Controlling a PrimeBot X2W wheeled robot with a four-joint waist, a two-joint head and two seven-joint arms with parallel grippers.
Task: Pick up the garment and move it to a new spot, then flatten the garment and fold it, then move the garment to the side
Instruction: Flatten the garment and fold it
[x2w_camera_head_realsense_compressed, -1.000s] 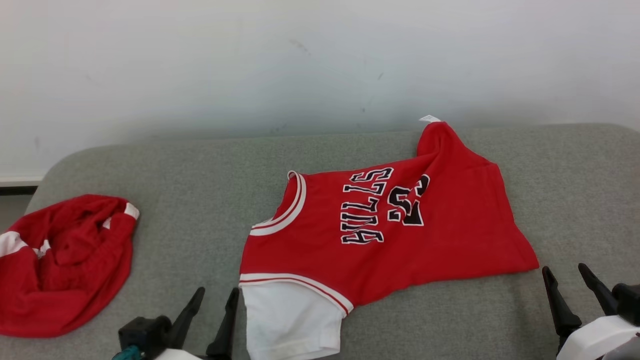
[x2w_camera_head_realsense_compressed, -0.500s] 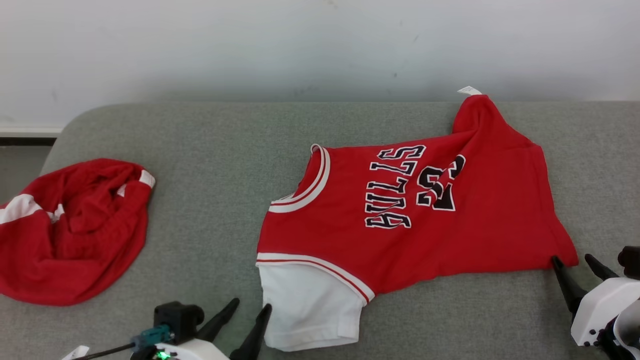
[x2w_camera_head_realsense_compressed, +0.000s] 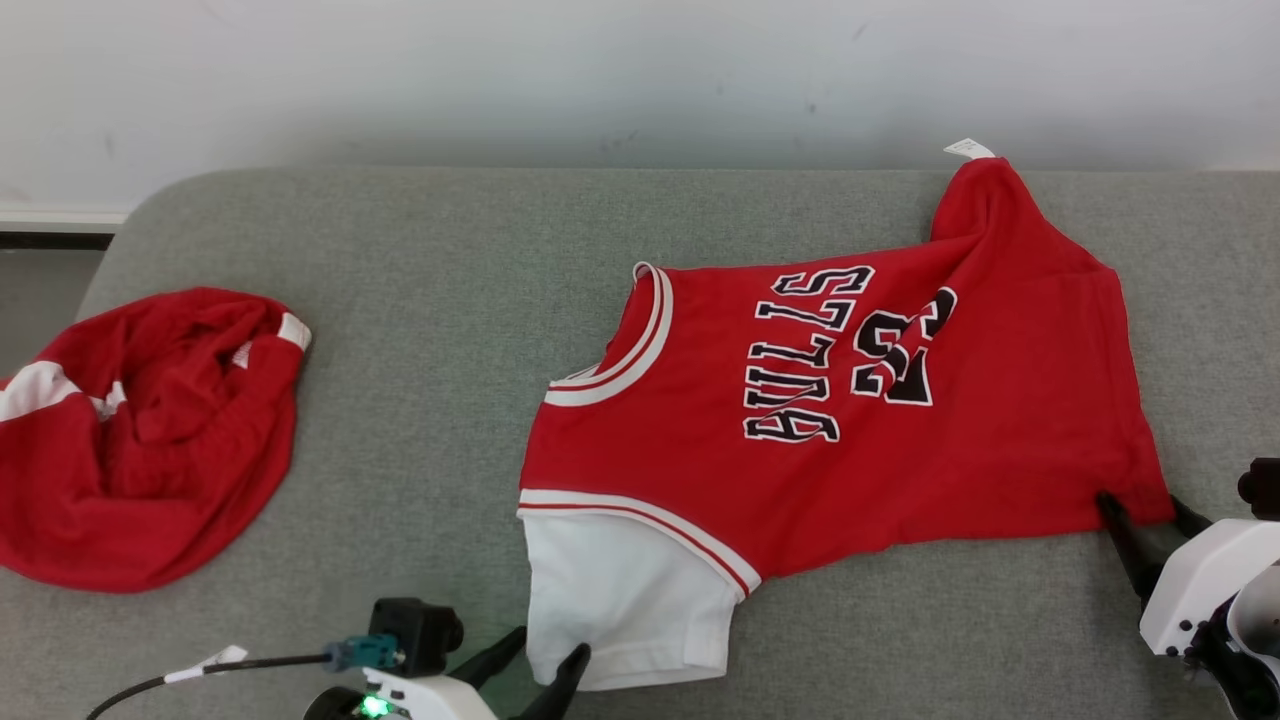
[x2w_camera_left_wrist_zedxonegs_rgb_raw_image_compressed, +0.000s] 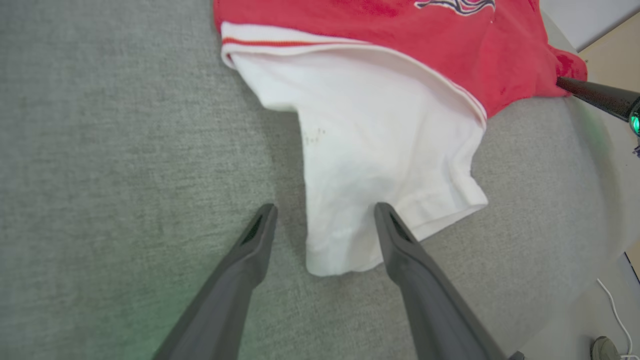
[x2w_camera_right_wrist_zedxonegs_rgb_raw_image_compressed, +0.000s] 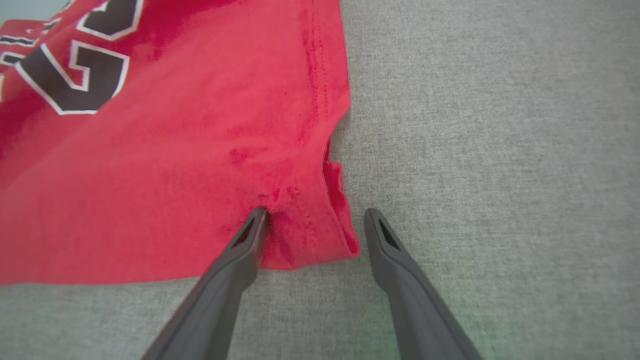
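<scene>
— Garment (x2w_camera_head_realsense_compressed: 850, 400), nearest parts?
— Left gripper (x2w_camera_left_wrist_zedxonegs_rgb_raw_image_compressed: 324, 206), jaws spread, straddles the white sleeve (x2w_camera_left_wrist_zedxonegs_rgb_raw_image_compressed: 380, 150); right gripper (x2w_camera_right_wrist_zedxonegs_rgb_raw_image_compressed: 316, 212), jaws spread, straddles the red hem corner (x2w_camera_right_wrist_zedxonegs_rgb_raw_image_compressed: 310, 245). Beyond, it lies spread on the grey cushion (x2w_camera_head_realsense_compressed: 400, 300), print side up.

Left gripper (x2w_camera_head_realsense_compressed: 551, 642) partly off-frame below.

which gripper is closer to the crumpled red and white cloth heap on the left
Left. The left gripper sits right of the crumpled red and white cloth heap, straddling the red jersey's white sleeve; the right gripper is far beyond, at the jersey's red hem corner.
</scene>
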